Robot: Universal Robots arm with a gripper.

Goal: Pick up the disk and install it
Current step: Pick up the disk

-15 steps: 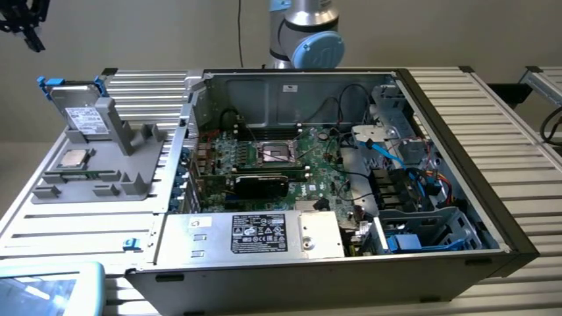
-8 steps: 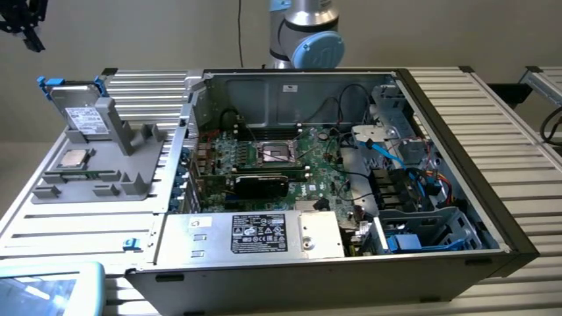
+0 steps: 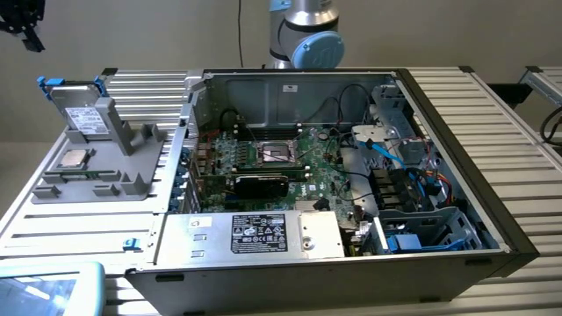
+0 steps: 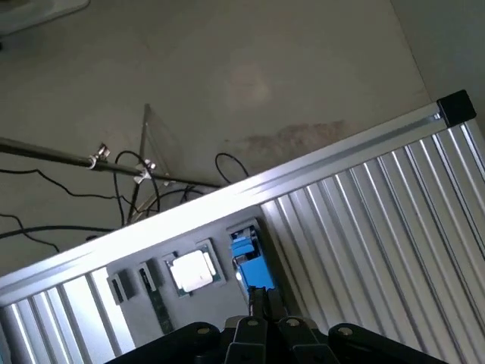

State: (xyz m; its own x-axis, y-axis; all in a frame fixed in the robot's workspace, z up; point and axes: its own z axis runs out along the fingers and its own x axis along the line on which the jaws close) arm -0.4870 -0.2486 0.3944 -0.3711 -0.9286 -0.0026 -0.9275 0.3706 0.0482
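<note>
In the exterior view, the disk (image 3: 79, 108) stood tilted on edge in the far slot of a grey holder (image 3: 131, 141), label facing the camera, its blue carrier showing at both upper corners. The holder sat on the bench (image 3: 491, 131) at the exterior view's left, beside an open case (image 3: 263, 89). A chip (image 3: 72, 158) lay flat on the holder just in front of the disk, and a green memory stick (image 3: 79, 176) lay nearer the camera again. Inside the case were a board (image 3: 281, 158), a silver box (image 3: 255, 234) with a black label along the near wall, and a grey cage (image 3: 422, 230) with a blue part at the exterior view's right. The arm (image 3: 303, 36) rose behind the case. The black tool (image 3: 31, 39) hung high at the exterior view's top left corner, above and well apart from the disk, touching nothing.

In the wrist view, the tool (image 4: 261, 299) looked down on the bench's edge, its fingers (image 4: 255, 302) clenched together with nothing between them. The disk (image 4: 246, 254) showed its blue carrier past the fingertips, with the chip (image 4: 193, 271) beside it on the holder (image 4: 204, 307). Beyond the bench lay the floor (image 4: 265, 76), with thin cables (image 4: 91, 197) and a metal rod (image 4: 45, 152).
</note>
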